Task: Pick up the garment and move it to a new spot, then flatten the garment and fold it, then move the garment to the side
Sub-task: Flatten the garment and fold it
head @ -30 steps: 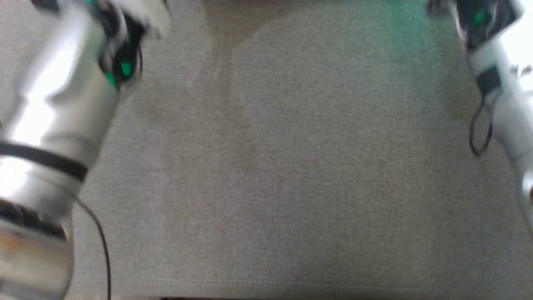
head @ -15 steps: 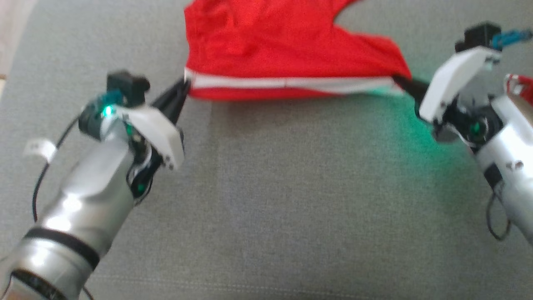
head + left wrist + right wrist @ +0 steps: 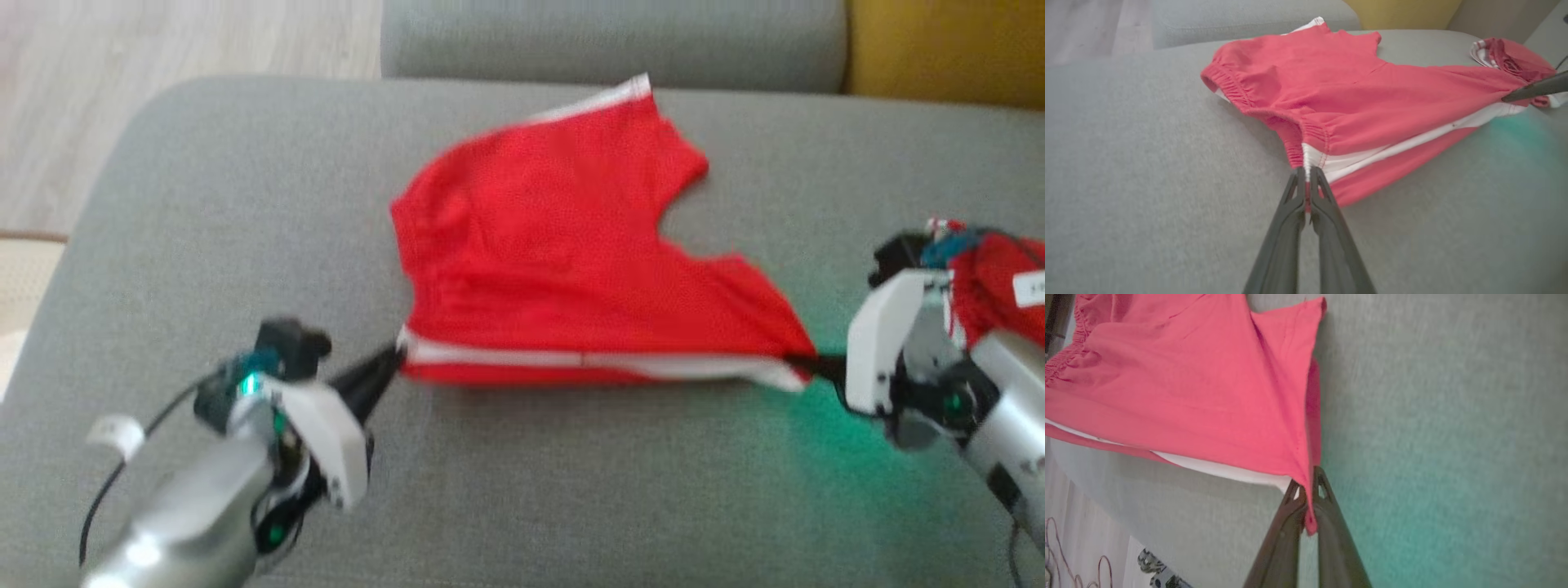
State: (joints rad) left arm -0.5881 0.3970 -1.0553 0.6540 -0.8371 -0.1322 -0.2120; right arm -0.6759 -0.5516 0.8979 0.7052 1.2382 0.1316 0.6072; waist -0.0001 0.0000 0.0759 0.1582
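Garment (image 3: 555, 261): plain bright red; white band along near edge, white trim at far hem.
Sofa seat (image 3: 571, 506): grey, fine heathered weave, tinged green at right.
Left gripper (image 3: 396, 358), right gripper (image 3: 798, 360): dark fingers, white casings, silver forearms, green lamps.
Second cloth (image 3: 992, 286): red, white-striped edge.
Floor (image 3: 163, 41): pale wood grain.
Cushion (image 3: 947, 49): mustard yellow.

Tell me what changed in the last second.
Mainly both grippers drew the shorts across the sofa toward the near side; the head view also shifted, bringing more of the sofa into view. Nothing let go: both jaws stayed shut on the striped edge, stretched between them.
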